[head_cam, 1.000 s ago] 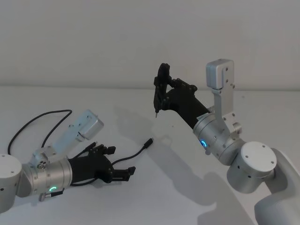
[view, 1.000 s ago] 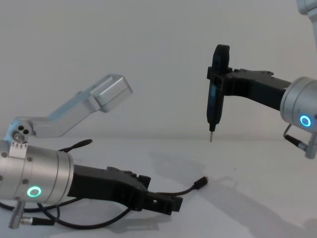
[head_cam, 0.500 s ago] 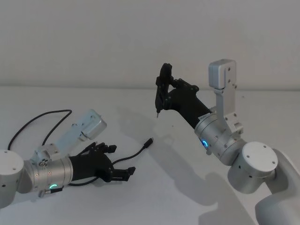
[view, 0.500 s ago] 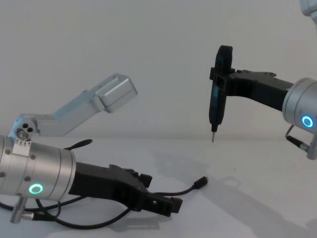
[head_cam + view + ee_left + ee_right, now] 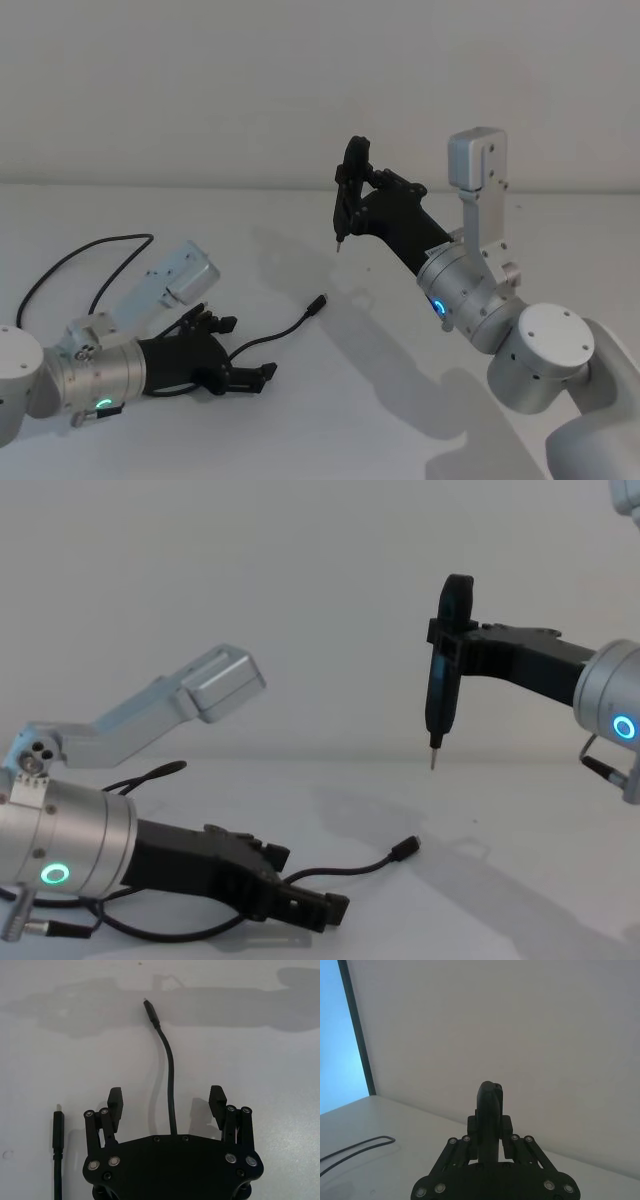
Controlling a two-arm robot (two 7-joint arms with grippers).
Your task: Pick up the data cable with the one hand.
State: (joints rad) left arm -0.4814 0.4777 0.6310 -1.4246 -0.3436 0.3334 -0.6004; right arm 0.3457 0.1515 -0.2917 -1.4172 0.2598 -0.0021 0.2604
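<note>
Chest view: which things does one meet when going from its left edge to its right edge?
Left gripper, open → data cable plug → tool, held in the right gripper → right wrist.

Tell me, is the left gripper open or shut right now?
Open: the left gripper has its fingers apart either side of the data cable, not touching it. Right gripper, raised, clamps a pen-like tool.

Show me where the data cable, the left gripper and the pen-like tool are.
data cable [image 5: 318,303]: head view, on its free plug end.
left gripper [image 5: 166,1092]: left wrist view, midway between its open fingertips.
pen-like tool [image 5: 441,685]: chest view, on its black body.
</note>
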